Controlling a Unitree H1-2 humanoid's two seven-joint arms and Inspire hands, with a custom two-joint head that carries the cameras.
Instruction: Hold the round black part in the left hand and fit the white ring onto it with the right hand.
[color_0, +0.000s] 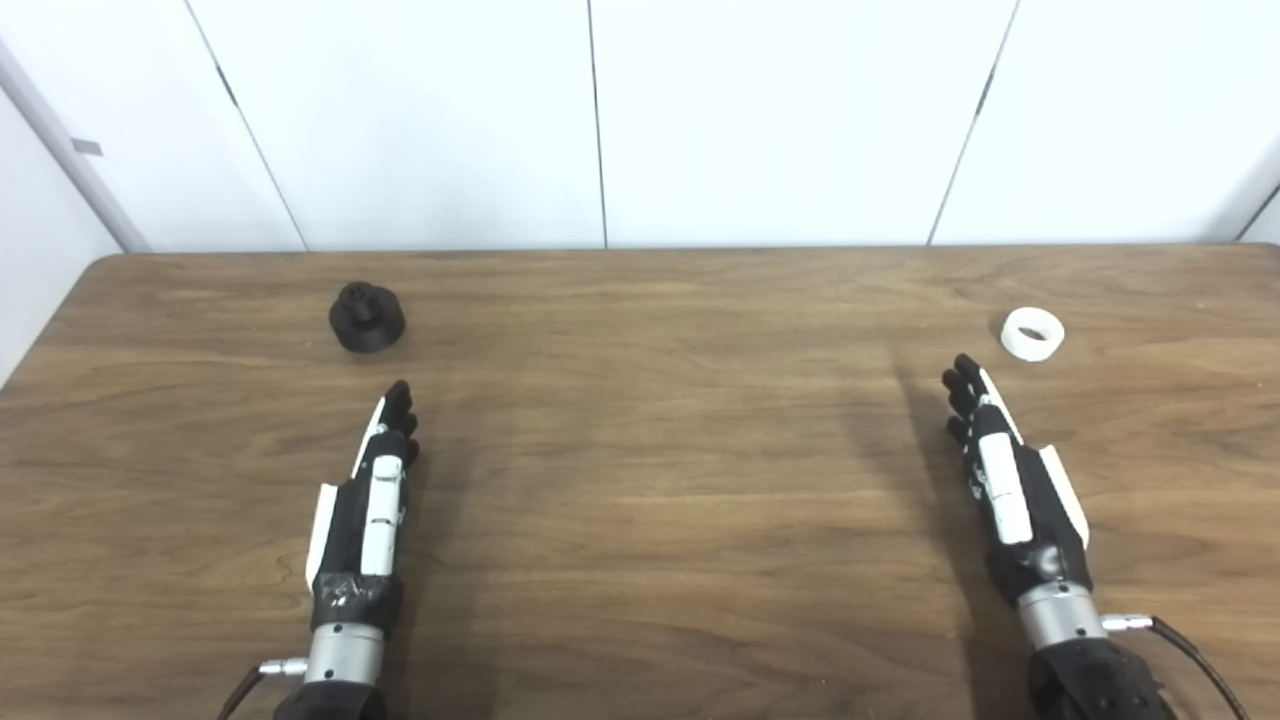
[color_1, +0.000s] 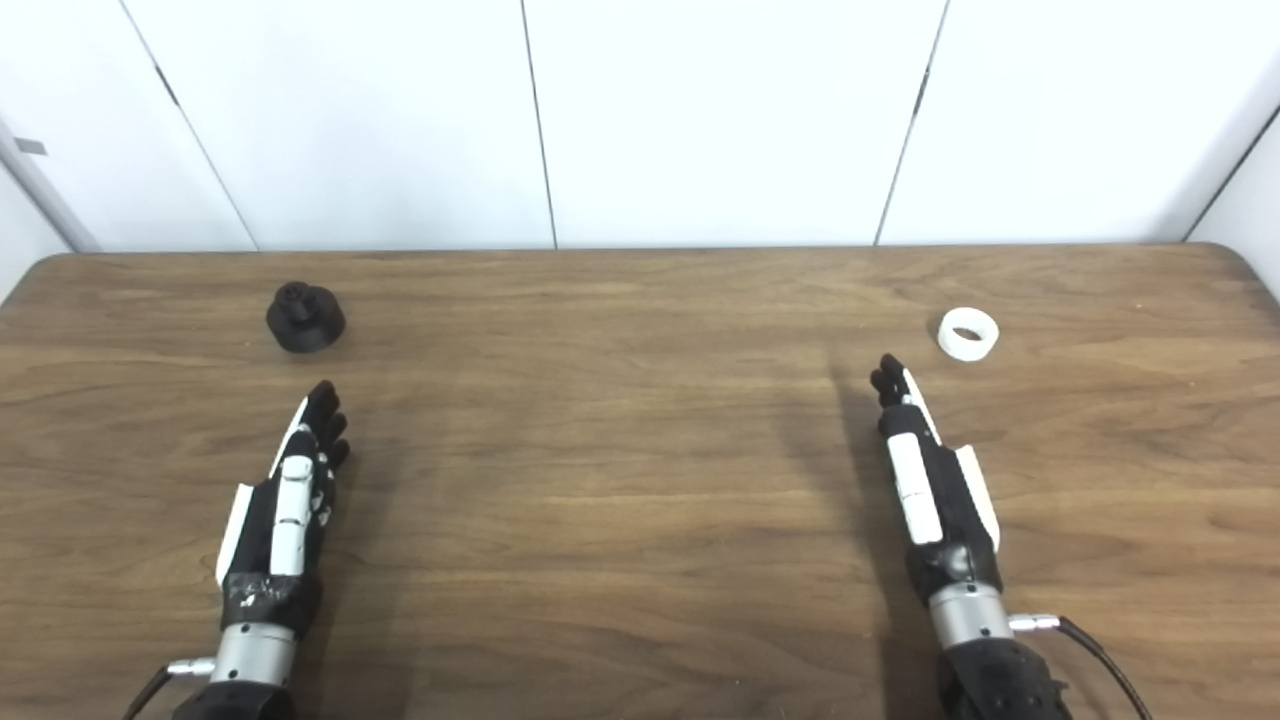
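The round black part (color_0: 367, 317) stands on the wooden table (color_0: 660, 450) at the far left, with a small knob on top. The white ring (color_0: 1032, 334) lies on the table at the far right. My left hand (color_0: 373, 490) is open and empty, fingers stretched forward, a short way in front of the black part and apart from it. My right hand (color_0: 1005, 470) is open and empty, fingers stretched forward, its fingertips just short and left of the white ring, not touching it.
White wall panels (color_0: 600, 120) stand behind the table's far edge. A cable runs from each wrist near the bottom edge. Bare tabletop lies between the two hands.
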